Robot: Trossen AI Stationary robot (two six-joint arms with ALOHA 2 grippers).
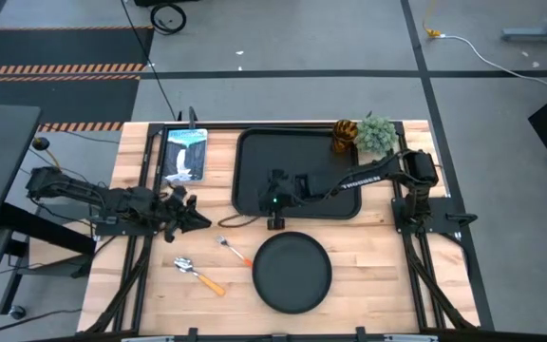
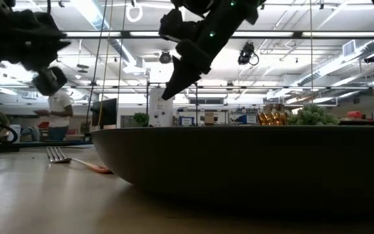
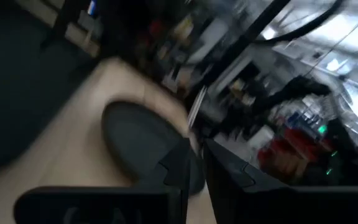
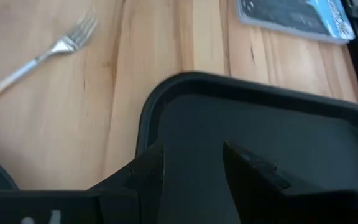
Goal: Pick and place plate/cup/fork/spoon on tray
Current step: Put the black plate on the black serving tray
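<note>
The black tray (image 1: 297, 176) lies at the far middle of the table. The round black plate (image 1: 292, 271) lies near the front edge and fills the low view (image 2: 252, 162). The fork (image 1: 235, 252) and the spoon (image 1: 198, 274) lie on the wood to the plate's left. The amber cup (image 1: 346, 135) stands at the tray's far right corner. My right gripper (image 1: 275, 211) is open and empty above the tray's near left corner (image 4: 166, 93). My left gripper (image 1: 198, 220) is shut and empty, left of the fork, above the table.
A fuzzy green plant (image 1: 376, 133) stands beside the cup. A blue-white picture panel (image 1: 185, 154) lies left of the tray. Bare wood shows between the tray, the plate and the fork (image 4: 42, 53). A person stands in the room beyond the table (image 2: 58, 114).
</note>
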